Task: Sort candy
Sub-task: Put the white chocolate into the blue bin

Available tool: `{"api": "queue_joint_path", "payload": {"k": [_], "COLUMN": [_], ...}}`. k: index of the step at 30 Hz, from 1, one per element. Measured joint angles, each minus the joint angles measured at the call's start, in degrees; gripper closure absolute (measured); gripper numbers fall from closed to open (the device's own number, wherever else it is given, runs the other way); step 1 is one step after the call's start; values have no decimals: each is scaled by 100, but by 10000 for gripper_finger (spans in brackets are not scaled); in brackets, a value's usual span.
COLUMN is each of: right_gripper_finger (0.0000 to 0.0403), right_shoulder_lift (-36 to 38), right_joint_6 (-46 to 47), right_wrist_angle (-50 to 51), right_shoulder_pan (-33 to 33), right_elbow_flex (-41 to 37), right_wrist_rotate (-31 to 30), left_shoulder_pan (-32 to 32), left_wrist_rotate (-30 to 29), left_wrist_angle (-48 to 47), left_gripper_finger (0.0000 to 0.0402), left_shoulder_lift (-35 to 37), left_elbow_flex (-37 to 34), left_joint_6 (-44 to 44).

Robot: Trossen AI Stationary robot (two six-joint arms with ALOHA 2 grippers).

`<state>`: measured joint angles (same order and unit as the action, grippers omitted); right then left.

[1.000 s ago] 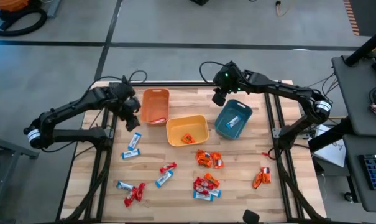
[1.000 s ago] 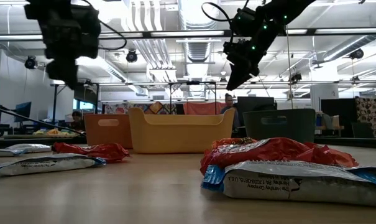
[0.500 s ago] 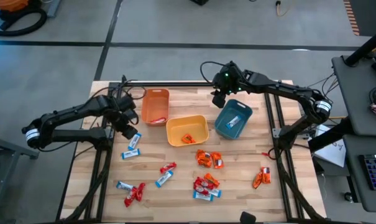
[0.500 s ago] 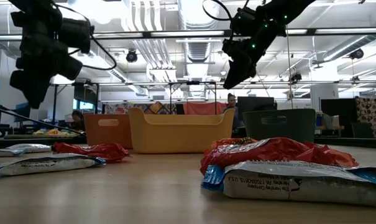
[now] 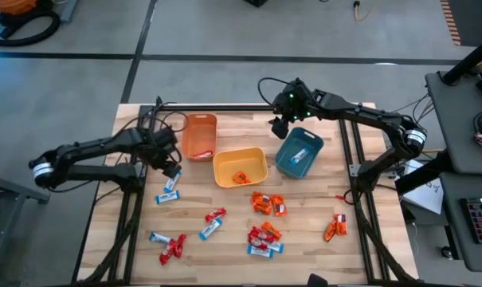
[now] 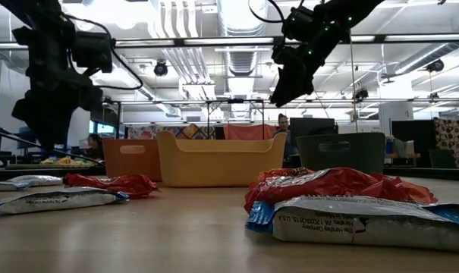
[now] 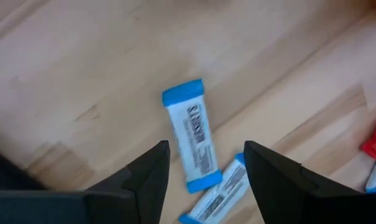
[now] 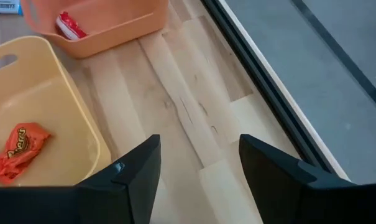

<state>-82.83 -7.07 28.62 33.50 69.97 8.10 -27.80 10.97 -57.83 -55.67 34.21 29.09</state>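
While hanging over the left part of the worktop, left gripper with fingers spread apart and nothing between them, just above a blue-and-white bar lying flat on the wood. Second blue-and-white bar touching the end of the first, both beside the orange bin.

Right gripper held high near the back edge, between orange bin and teal bin, fingers likewise apart and empty.

Inside the yellow bin: one orange packet. Inside the orange bin: one red-wrapped sweet. Inside the teal bin: one blue-and-white bar.

Remaining candy loose on the worktop: cluster of orange packets in front of the yellow bin, mixed pile nearer the front edge, red wrappers with a bar at front left, orange pair off to the right, well apart from the rest.
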Motion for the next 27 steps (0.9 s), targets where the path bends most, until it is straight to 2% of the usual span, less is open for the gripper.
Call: {"api": "queue_joint_path", "payload": {"k": [16, 23, 27], "right_gripper_finger": [190, 190, 190], "right_shoulder_lift": [0, 2, 2], "right_joint_6": [40, 511, 644], "right_wrist_angle": [161, 779, 1056], "right_shoulder_pan": [2, -95, -327], "right_elbow_flex": [0, 0, -2], "right_wrist_rotate": [3, 402, 406], "left_shoulder_pan": [768, 1094, 1113], "left_wrist_rotate": [-323, -931, -961], "left_wrist_angle": [861, 965, 1166], "left_gripper_finger": [213, 213, 213], "left_shoulder_lift": [-321, -458, -525], "left_elbow_flex": [-638, -786, -796], "left_joint_6": [891, 1045, 960]}}
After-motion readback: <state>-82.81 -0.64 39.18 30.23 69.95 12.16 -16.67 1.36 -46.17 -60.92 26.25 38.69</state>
